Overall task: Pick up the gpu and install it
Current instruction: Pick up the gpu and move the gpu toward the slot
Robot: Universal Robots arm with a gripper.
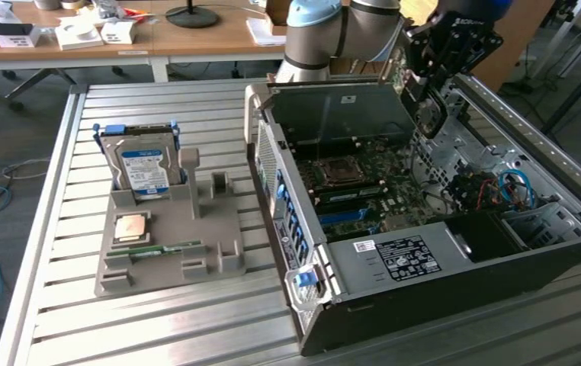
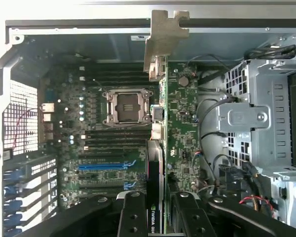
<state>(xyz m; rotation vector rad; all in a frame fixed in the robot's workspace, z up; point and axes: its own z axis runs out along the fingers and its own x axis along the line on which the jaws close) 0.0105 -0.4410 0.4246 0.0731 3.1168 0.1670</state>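
Clamps the gripper (image 1: pixel 420 85) on the gpu (image 1: pixel 430 118), card jutting past the fingertips, edge-on over the open computer case (image 1: pixel 393 313). At the exterior view's left, seats an upright hard drive (image 1: pixel 143 164), a processor chip (image 1: pixel 131 227) and a memory stick (image 1: pixel 168 249) in a grey fixture (image 1: pixel 214 263). At its right, bares a motherboard (image 2: pixel 182 128) with an empty socket (image 2: pixel 128 106), cables (image 1: pixel 504 191) and a drive cage (image 2: pixel 256 118) inside that case. Rests all on a slatted metal table (image 1: pixel 168 335), wooden desks (image 1: pixel 219 42) behind
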